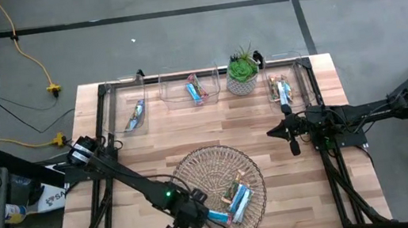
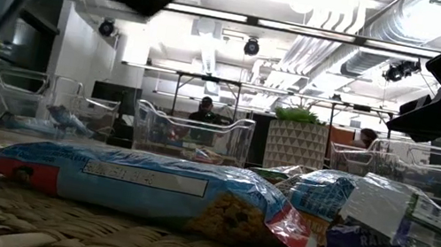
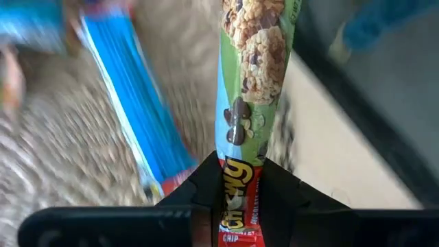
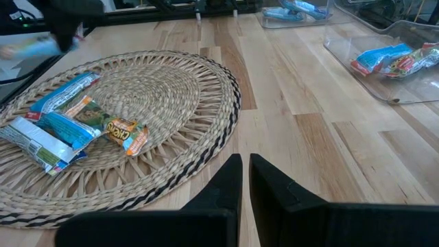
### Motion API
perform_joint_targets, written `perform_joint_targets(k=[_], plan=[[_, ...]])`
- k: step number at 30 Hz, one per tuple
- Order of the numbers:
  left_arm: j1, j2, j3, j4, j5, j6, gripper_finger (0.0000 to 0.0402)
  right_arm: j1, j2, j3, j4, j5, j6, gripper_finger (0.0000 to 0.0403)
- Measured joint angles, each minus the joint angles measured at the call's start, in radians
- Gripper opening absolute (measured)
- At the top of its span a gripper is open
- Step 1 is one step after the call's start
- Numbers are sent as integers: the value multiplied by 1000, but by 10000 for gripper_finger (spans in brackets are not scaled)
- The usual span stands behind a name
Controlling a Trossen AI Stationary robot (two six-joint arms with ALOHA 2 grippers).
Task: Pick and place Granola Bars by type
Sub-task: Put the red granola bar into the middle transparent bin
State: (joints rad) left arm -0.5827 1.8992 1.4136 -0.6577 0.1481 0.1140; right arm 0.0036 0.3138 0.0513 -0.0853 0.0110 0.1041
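My left gripper (image 1: 190, 226) is at the near left rim of the round woven basket (image 1: 214, 159), shut on a green and red granola bar (image 3: 255, 62) printed with oat clusters. A blue bar (image 3: 130, 103) lies on the weave beside it. More bars (image 1: 238, 199) lie flat in the basket's near right part, also visible in the right wrist view (image 4: 65, 120). My right gripper (image 1: 274, 131) waits shut over the table's right side, holding nothing. My left gripper pinches the bar's red printed end (image 3: 236, 171) between its two fingers. The fingers slant down from above and lie across the bar, which sticks out sideways from them. I cannot tell whether its far end touches the basket.
Three clear bins stand along the far edge, at left (image 1: 133, 112), middle (image 1: 194, 87) and right (image 1: 284, 87), each with bars inside. A small green potted plant (image 1: 243, 70) stands between the middle and right bins. Bare wood lies between basket and bins.
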Motion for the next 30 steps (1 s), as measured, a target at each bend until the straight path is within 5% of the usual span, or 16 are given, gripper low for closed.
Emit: perform_joint_targets(k=[9, 17, 30], plan=[[0, 0, 277, 29, 30, -70, 62, 0, 0, 0, 0, 0, 0, 12], [0, 0, 535, 226, 21, -107, 62, 0, 0, 0, 0, 0, 0, 12], [-9, 0, 697, 595, -84, -149, 62, 0, 0, 0, 0, 0, 0, 12]])
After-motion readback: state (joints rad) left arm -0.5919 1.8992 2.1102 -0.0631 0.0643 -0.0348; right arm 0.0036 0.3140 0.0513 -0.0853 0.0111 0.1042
